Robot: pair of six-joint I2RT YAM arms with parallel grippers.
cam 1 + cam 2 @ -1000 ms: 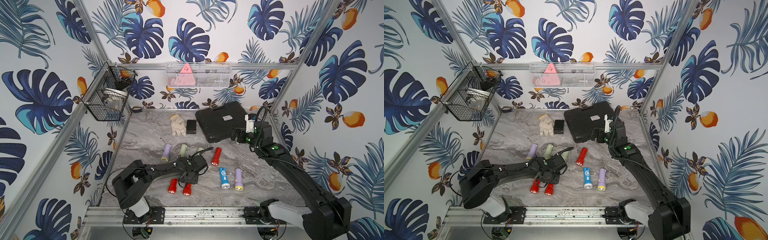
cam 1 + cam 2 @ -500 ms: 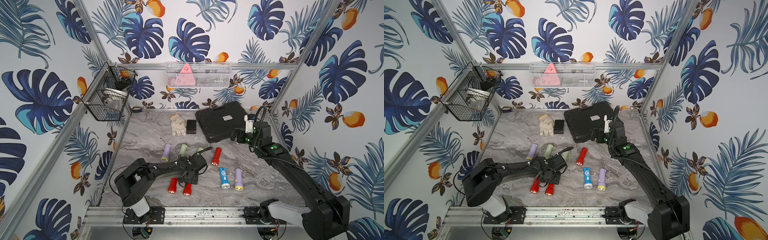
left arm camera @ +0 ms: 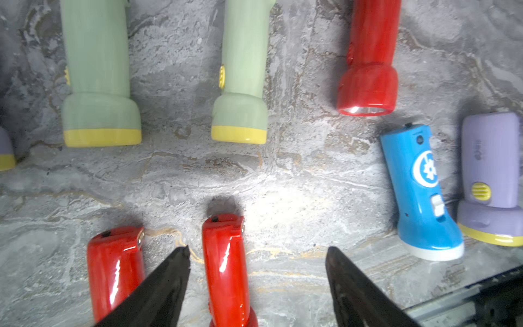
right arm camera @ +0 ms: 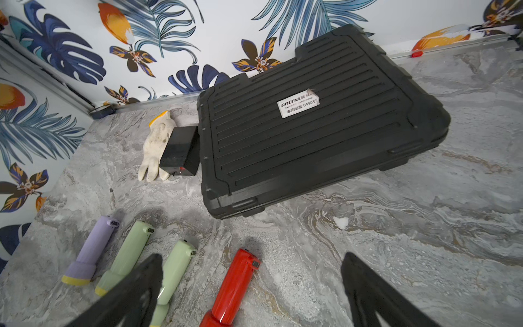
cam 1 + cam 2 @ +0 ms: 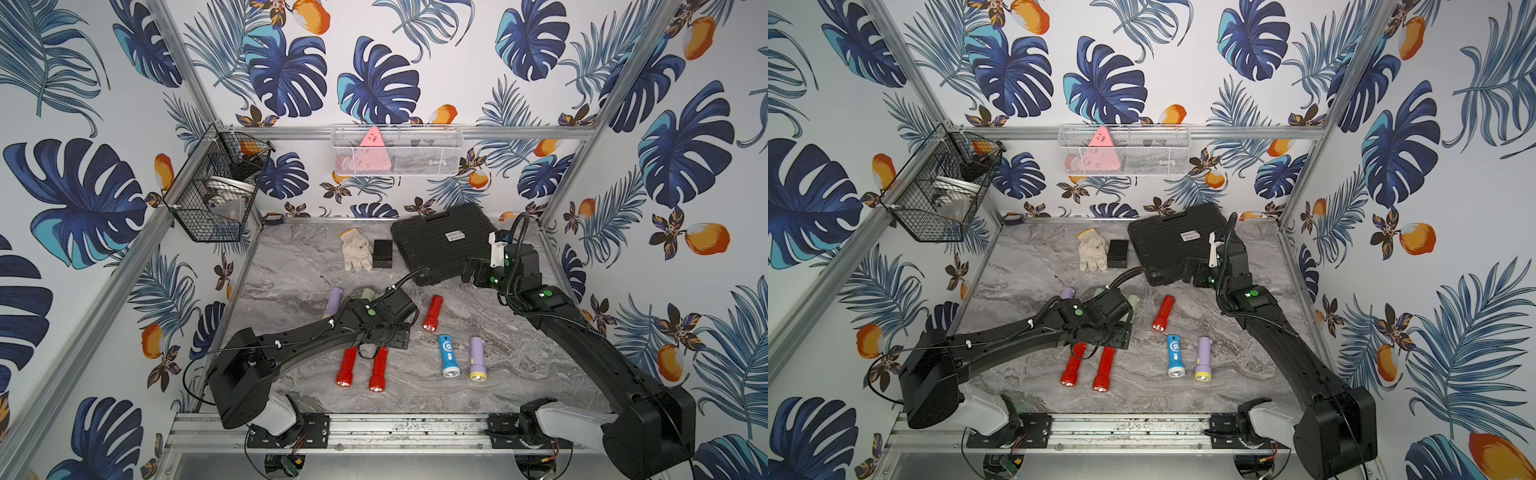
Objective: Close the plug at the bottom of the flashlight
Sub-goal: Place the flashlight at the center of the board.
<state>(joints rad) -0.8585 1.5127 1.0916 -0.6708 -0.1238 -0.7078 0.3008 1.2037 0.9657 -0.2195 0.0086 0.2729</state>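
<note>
Two red flashlights lie side by side near the table's front. My left gripper hangs low over the butt end of the right one, open. In the left wrist view that flashlight lies on the table between the spread fingers of the left gripper, nearer one fingertip and touching neither. Its butt end shows a small dark tab; whether the plug is closed I cannot tell. The other red flashlight lies just outside that finger. My right gripper hovers open and empty at the toolbox's front edge.
A third red flashlight, a blue one and a purple one lie to the right. Two green flashlights and another purple one lie behind the left wrist. A black toolbox, a glove and a small black box sit at the back.
My left gripper has opened wider over the right front red flashlight, which stays on the table. The right arm has not moved.
</note>
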